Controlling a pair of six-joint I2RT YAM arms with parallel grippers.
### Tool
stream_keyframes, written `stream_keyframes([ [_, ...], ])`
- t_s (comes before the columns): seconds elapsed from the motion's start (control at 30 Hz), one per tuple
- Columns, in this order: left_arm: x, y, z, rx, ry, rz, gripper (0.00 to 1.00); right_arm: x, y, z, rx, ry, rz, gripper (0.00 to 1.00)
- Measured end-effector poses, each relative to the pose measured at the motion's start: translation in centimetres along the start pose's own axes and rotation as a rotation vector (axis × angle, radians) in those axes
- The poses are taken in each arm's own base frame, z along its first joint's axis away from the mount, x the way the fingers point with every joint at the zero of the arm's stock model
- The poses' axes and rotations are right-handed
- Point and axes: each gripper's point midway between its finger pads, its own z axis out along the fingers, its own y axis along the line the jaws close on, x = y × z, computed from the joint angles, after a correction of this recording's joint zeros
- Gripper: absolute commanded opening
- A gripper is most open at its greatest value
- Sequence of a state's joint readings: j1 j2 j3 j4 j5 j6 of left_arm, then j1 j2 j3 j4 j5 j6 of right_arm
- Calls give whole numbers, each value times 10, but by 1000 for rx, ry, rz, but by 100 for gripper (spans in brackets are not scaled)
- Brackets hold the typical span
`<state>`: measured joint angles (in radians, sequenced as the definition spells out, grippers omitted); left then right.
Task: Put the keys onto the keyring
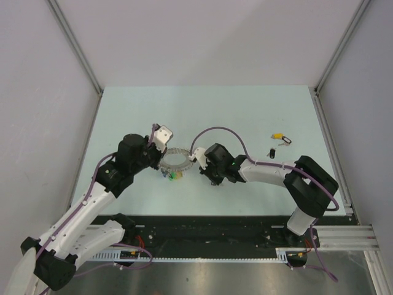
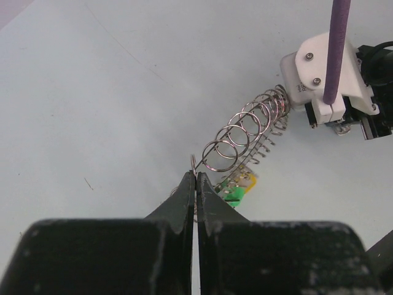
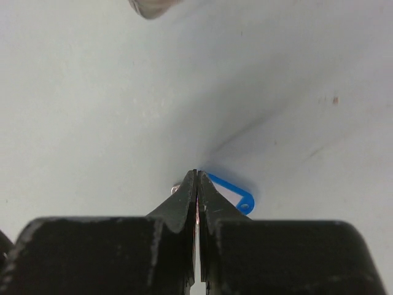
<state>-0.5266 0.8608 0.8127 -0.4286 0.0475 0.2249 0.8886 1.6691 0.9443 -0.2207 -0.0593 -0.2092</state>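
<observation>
The keyring (image 1: 174,152), a coiled silver wire band, is held up over the table between both grippers. My left gripper (image 1: 162,161) is at its left side. In the left wrist view it (image 2: 196,175) is shut on a wire end of the keyring (image 2: 268,106), and green and yellow key tags (image 2: 238,187) hang under the coil. My right gripper (image 1: 198,165) sits just right of the ring. In the right wrist view it (image 3: 197,173) is shut, a blue-tagged key (image 3: 244,203) sticking out from behind its tips. Two loose keys, one yellow-tagged (image 1: 279,134) and one black-tagged (image 1: 272,152), lie to the right.
The right arm's white wrist camera block (image 2: 325,74) with its purple cable stands just past the far end of the coil. Grey walls and metal frame posts (image 1: 324,117) border the pale table. A black rail (image 1: 215,227) runs along the near edge.
</observation>
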Motion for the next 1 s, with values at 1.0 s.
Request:
stream_keyframes([
  [1.0,1,2,0,-6,4,-4,0,-33,-28,-15,-33,-230,264,35],
])
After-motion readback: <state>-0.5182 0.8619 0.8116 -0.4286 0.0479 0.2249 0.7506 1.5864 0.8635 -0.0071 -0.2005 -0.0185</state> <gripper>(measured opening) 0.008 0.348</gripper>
